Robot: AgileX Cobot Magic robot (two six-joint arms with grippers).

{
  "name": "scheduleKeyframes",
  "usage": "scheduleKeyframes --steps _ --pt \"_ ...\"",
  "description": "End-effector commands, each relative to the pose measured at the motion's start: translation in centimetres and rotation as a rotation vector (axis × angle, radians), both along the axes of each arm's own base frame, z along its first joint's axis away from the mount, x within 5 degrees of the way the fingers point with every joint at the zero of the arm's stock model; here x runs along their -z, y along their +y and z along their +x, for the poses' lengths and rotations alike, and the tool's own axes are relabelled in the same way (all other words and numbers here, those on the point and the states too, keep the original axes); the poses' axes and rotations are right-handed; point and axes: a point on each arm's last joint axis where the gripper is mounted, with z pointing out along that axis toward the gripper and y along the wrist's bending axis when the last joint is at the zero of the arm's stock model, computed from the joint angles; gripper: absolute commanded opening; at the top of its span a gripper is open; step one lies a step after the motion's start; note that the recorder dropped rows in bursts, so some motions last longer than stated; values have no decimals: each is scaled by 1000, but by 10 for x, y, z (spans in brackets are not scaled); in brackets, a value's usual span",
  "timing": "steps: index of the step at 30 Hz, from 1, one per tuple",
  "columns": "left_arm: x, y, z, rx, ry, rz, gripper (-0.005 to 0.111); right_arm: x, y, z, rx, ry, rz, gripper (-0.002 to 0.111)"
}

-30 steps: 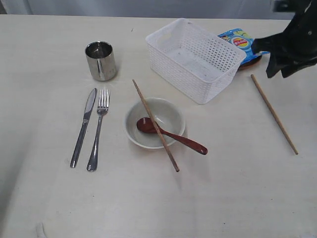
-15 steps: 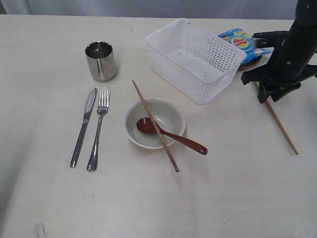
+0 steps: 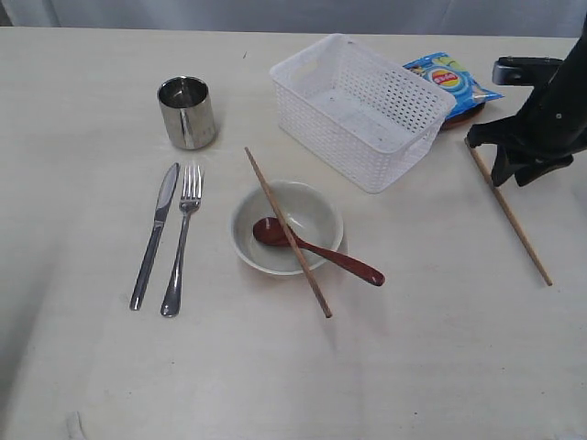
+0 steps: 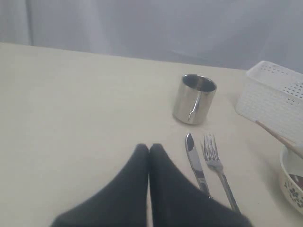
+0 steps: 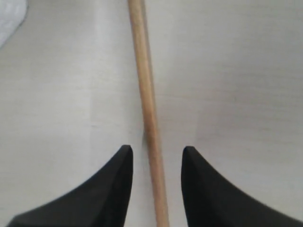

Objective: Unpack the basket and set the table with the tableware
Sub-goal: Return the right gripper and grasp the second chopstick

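The white basket [image 3: 362,110] stands empty at the back of the table [image 3: 422,367]. A steel cup [image 3: 187,112], knife [image 3: 154,236] and fork [image 3: 182,240] lie at the left. The pale bowl [image 3: 287,229] holds the reddish spoon [image 3: 323,251], and one chopstick [image 3: 287,231] lies across it. The other chopstick [image 3: 510,214] lies on the table at the right. My right gripper [image 3: 510,170] hovers open over its far end, one finger on each side of the chopstick [image 5: 147,109], not touching. My left gripper [image 4: 149,147] is shut and empty, near the knife [image 4: 196,165], fork [image 4: 217,165] and cup [image 4: 194,99].
A blue chips bag [image 3: 449,78] rests on a brown plate [image 3: 464,117] behind the basket, close to my right arm. The basket's corner [image 4: 277,99] and the bowl's rim [image 4: 289,177] show in the left wrist view. My left arm is outside the exterior view.
My right arm came down from the back right corner to the far end of the right chopstick, then shifted slightly right. Nothing on the table has moved.
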Motion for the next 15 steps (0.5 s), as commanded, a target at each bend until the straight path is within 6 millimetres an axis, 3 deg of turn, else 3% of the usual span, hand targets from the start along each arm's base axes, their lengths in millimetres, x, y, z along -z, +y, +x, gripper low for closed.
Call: scheduleKeyframes --steps 1,8,15 --pt "0 0 0 -1 -11 -8 0 -1 5 2 -12 -18 58 34" --pt "0 0 0 -1 -11 -8 0 0 4 2 -21 -24 38 34" --pt "0 0 0 -1 -11 -8 0 22 5 2 -17 43 41 34"
